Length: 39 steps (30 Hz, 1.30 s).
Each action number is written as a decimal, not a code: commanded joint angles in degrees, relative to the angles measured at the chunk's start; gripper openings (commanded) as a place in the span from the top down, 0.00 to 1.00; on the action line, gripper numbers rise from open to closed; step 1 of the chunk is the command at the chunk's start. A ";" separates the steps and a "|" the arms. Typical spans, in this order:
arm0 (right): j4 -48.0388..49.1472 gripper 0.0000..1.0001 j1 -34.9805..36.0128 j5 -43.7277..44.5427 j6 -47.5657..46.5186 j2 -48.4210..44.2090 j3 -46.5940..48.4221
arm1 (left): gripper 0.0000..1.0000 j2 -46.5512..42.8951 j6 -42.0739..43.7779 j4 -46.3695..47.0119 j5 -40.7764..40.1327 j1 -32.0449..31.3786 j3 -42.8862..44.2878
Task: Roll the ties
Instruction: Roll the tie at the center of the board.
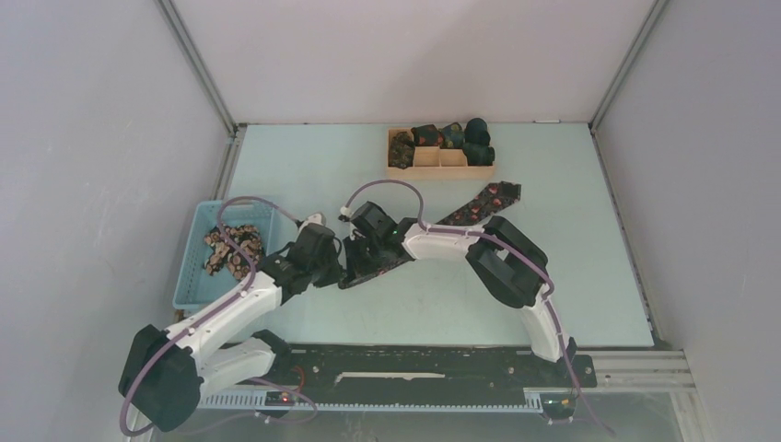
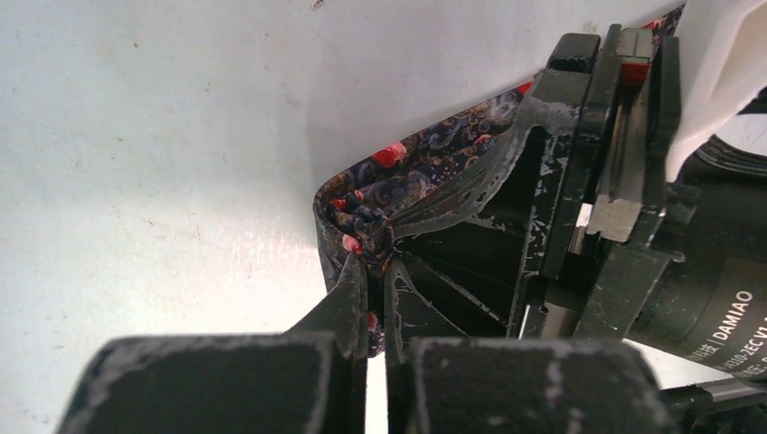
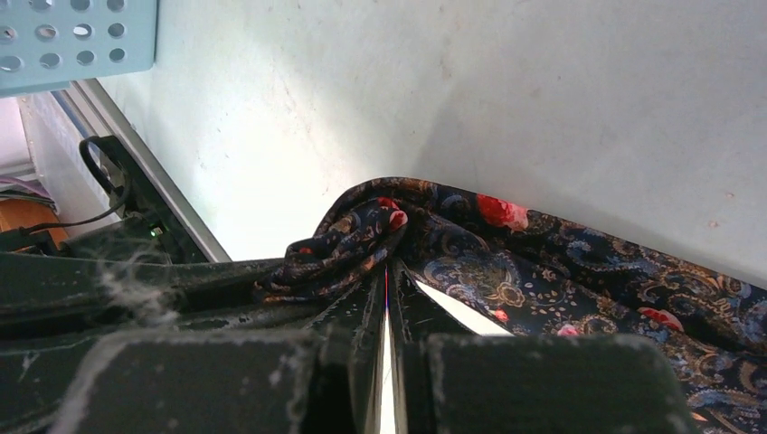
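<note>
Left gripper: fingers pinching the tie's bunched near end, mid-frame.
Right gripper: fingers pressing together on that same end, facing the left one.
Tie: stretching away toward the upper right across the table.
Basket: sitting at left, holding loose ties.
Tray: sitting top centre, holding rolled ties.

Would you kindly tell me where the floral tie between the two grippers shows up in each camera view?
Top external: the tie runs diagonally across the middle of the table.
Left wrist: centre, its bunched end pinched by the left gripper.
Right wrist: centre to lower right, pinched by the right gripper.
Shared landmark: the pale table under the tie.
</note>
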 commanded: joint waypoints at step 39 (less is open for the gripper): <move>2.75 0.95 -3.36 -2.17 -2.07 -4.27 -2.73 | 1.00 15.90 2.21 -1.59 0.64 0.10 8.34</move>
